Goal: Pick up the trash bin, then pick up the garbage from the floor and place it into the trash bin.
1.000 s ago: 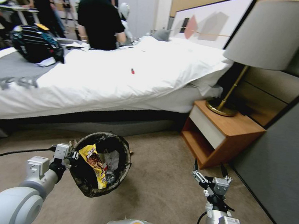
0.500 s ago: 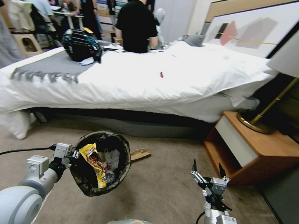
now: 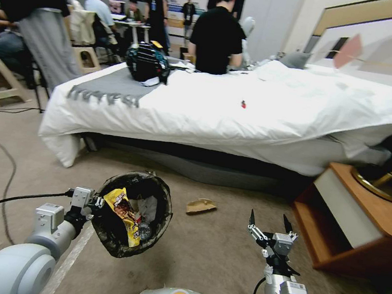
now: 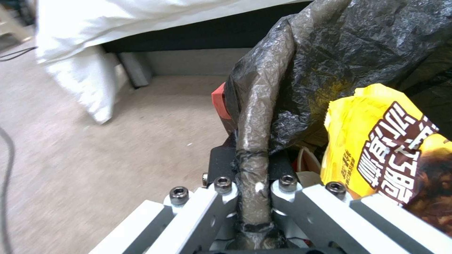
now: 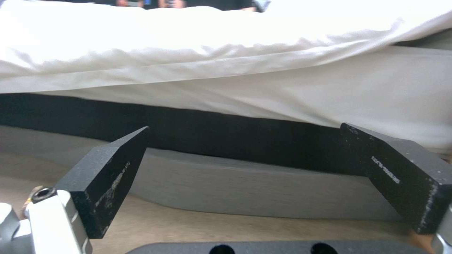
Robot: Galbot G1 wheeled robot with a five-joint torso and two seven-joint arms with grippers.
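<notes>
My left gripper [image 4: 252, 197] clenches the crinkled black-bagged rim of one trash bin [image 3: 117, 238], held off the carpet; inside, one glossy yellow wrapper [image 3: 123, 214]. My right gripper [image 3: 267, 225] released, empty. Beyond: one flat brown paper scrap [image 3: 201, 206] on carpet before the bed [image 3: 258, 121].

The beige carpeted floor [image 3: 220, 252] carries a brown paper scrap [image 3: 201, 206] ahead and left of the right gripper [image 3: 268, 221], the bed [image 3: 239, 119] beyond it, and a wooden nightstand [image 3: 365, 224] to the gripper's right.

head cam high, wrist cams low, all facing bed [image 3: 259, 112]
</notes>
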